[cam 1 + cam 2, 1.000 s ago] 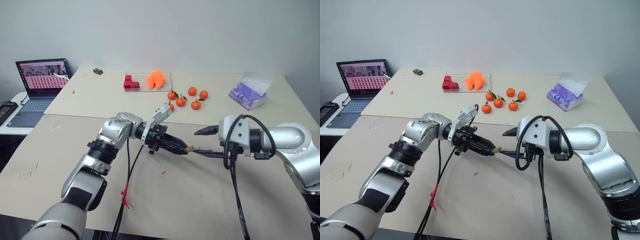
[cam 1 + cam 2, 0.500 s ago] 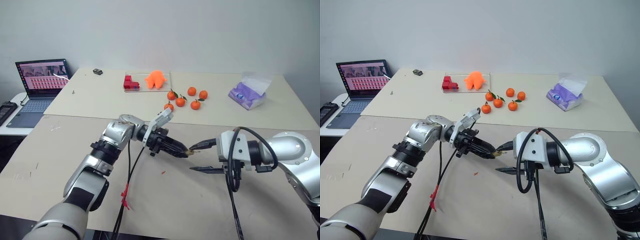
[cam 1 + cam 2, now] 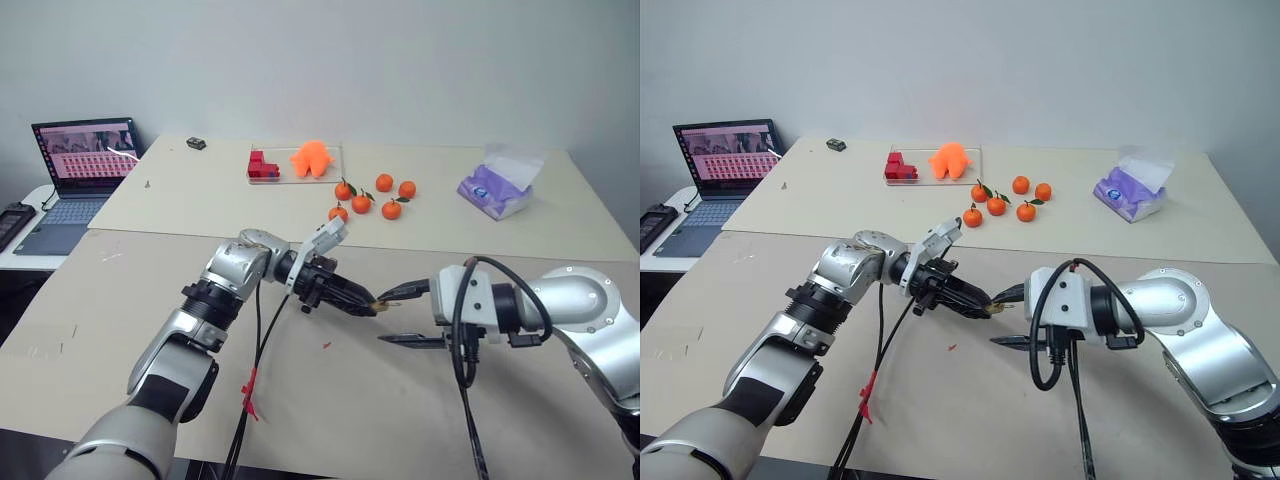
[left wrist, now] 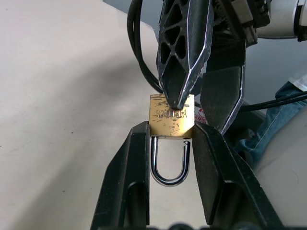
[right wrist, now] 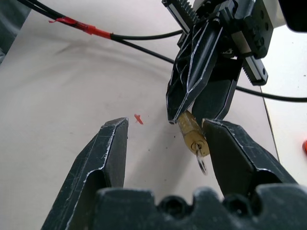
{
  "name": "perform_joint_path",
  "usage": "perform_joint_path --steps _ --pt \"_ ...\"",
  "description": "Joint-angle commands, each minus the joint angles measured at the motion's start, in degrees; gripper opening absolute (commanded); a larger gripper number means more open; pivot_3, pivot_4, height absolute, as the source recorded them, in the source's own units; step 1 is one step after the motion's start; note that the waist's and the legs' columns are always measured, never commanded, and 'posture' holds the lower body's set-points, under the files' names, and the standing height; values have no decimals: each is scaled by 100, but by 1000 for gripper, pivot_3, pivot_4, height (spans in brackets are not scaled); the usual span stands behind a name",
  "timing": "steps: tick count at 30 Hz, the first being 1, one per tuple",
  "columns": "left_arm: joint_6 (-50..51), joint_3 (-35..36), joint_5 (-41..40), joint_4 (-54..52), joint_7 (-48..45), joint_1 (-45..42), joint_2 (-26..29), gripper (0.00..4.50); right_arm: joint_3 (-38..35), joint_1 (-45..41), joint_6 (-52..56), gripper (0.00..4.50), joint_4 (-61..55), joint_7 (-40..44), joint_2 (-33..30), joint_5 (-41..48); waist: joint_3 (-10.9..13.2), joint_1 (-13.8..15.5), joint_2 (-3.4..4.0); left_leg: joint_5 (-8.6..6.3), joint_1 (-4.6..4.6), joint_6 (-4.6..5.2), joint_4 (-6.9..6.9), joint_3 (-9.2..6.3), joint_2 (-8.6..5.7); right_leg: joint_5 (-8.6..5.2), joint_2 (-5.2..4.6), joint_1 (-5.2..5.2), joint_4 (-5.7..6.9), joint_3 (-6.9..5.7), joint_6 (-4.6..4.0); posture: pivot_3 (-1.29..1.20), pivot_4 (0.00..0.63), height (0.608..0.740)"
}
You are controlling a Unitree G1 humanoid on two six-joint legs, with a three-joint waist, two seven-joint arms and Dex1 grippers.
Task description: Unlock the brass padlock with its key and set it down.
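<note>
The brass padlock (image 4: 171, 117) hangs clamped by its body between the left gripper's (image 3: 368, 301) fingertips, held above the table (image 3: 150, 330) with its shackle popped open and a small key ring dangling at its keyhole end. The right gripper (image 3: 397, 316), which a second ago reached level toward the lock, has dropped slightly and now stands with jaws spread, one finger beside the padlock. So the key is apparently seated but not gripped.
</note>
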Motion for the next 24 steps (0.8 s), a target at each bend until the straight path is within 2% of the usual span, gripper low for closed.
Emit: perform_joint_path --steps 1,13,16,19,21,24 --pt "32 105 -133 -383 -9 -170 35 825 86 -51 -211 2917 0 -23 64 -125 0 -1 -1 0 0 0 0 0 0 0 0 0 0 0 0 0 150 673" --pt "104 80 -150 -579 27 -89 78 825 91 -118 -292 2917 117 -50 107 -182 0 1 0 0 1 0 0 0 0 0 0 0 0 0 0 0 150 673" --pt "105 72 -150 -573 21 -85 75 825 75 -122 -272 2276 124 -67 99 -181 0 1 1 0 1 0 0 0 0 0 0 0 0 0 0 0 150 673" --pt "115 66 -166 -580 27 -86 67 825 75 -143 -248 1128 126 -87 100 -166 0 1 1 0 1 0 1 0 0 0 0 0 1 0 0 0 150 673" --pt "196 102 -231 -570 28 -108 50 825 83 -184 -212 638 111 -103 118 -148 -1 -2 1 0 1 0 0 0 0 0 0 0 1 0 0 0 150 673" --pt "243 120 -269 -572 36 -133 46 825 78 -238 -158 582 84 -121 160 -120 -1 -1 1 0 2 0 0 0 1 0 1 0 1 0 0 0 150 673"
